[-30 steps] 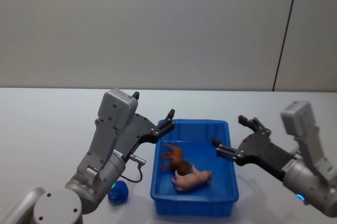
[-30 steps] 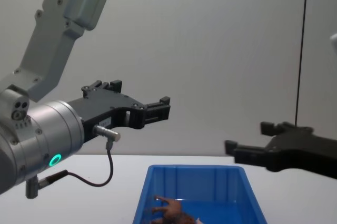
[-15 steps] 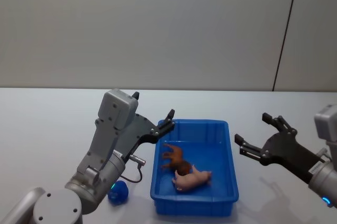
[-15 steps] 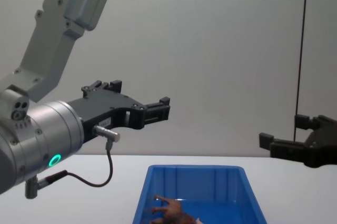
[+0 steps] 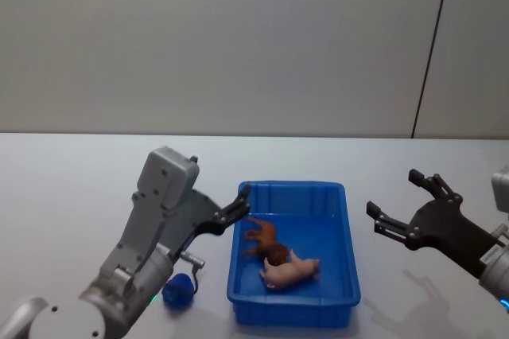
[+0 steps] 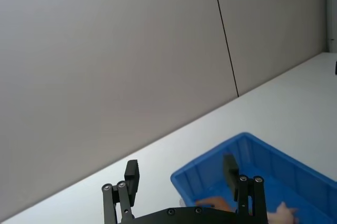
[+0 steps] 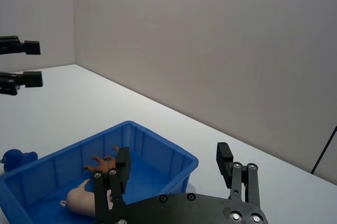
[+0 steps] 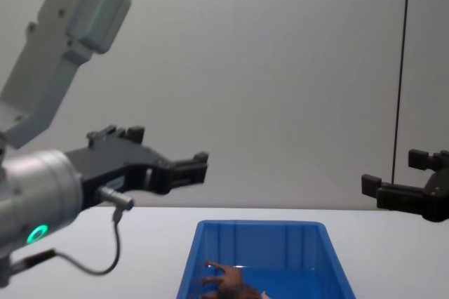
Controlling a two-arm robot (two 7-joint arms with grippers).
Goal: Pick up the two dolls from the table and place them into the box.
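Observation:
Both dolls lie inside the blue box (image 5: 348, 263). The reddish-brown doll (image 5: 263, 238) is toward the box's left wall, and the pale pink doll (image 5: 291, 270) rests against it nearer the front. My left gripper (image 5: 238, 204) hovers open and empty above the box's left rim. Off the box's right side, my right gripper (image 5: 393, 194) hangs open and empty above the table (image 5: 71, 180). The right wrist view shows the box (image 7: 158, 132), the brown doll (image 7: 102, 162), the pink doll (image 7: 79, 201) and the right gripper (image 7: 174, 163). In the chest view, the left gripper (image 8: 195, 165) and right gripper (image 8: 390, 173) flank the box (image 8: 259, 226).
A small blue toy duck (image 5: 179, 290) sits on the table left of the box's front corner, under my left arm; it appears as the duck (image 7: 13, 158) in the right wrist view. A plain grey wall stands behind the table.
The left arm has drawn back to the left and lowered. The right gripper has withdrawn from over the box to its right side. Both dolls have stayed put.

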